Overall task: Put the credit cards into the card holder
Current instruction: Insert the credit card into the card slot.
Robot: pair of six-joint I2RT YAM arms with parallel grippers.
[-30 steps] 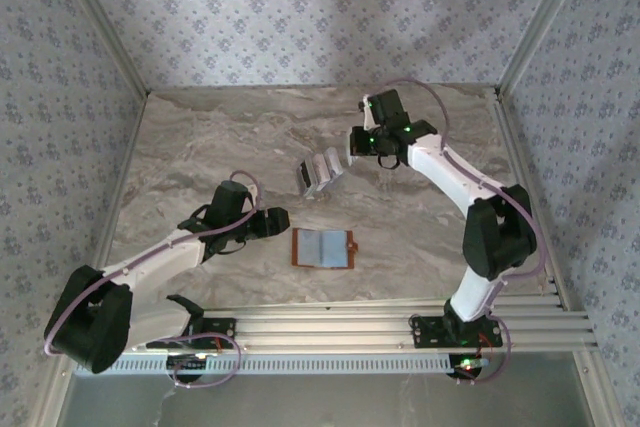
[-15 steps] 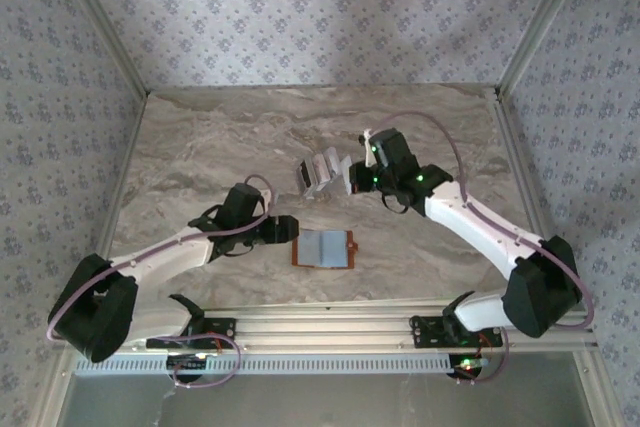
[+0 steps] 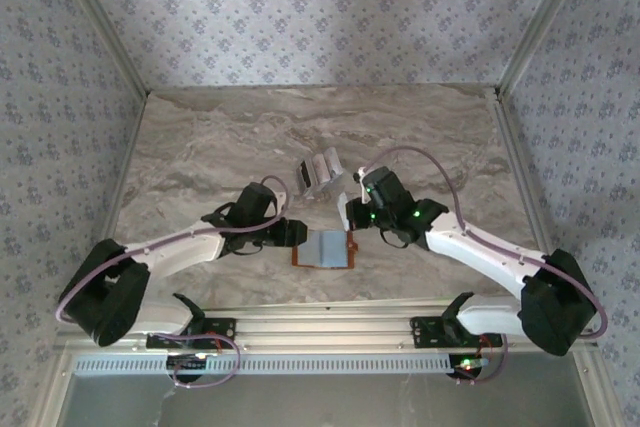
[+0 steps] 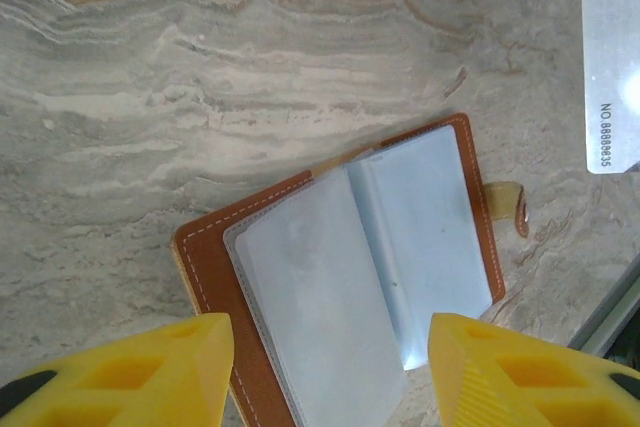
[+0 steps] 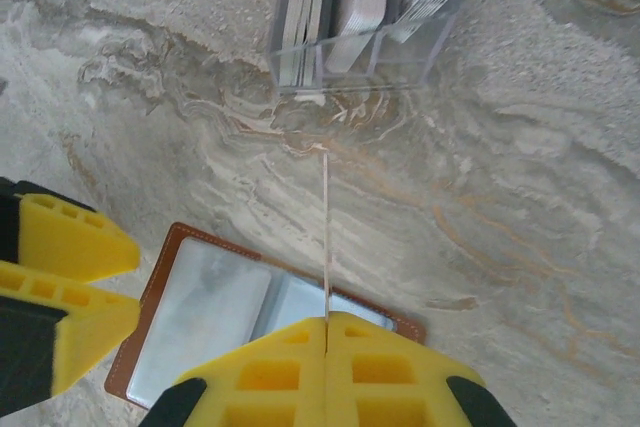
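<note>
The tan-brown card holder [image 3: 325, 249] lies open on the marble, grey-blue pockets [image 4: 350, 257] up and clasp tab [image 4: 510, 209] at its right side. My left gripper [image 3: 293, 234] is open at the holder's left edge, its yellow fingers [image 4: 130, 372] spread on either side of it [image 4: 330, 377]. My right gripper [image 3: 348, 215] is shut on one pale credit card [image 5: 326, 237], seen edge-on just above the holder's [image 5: 260, 317] right half. That same card [image 4: 610, 57] hangs at the upper right of the left wrist view. The other credit cards [image 3: 318, 173] stand upright behind the holder.
The remaining cards sit in a small clear plastic stand [image 5: 350, 62] on the marble table [image 3: 200, 147]. Patterned walls close in the back and sides. An aluminium rail [image 3: 330, 322] runs along the near edge, close to the holder.
My right arm has come down from the card stand toward the holder with a card in its fingers. My left gripper has slid right to the holder's left edge.
</note>
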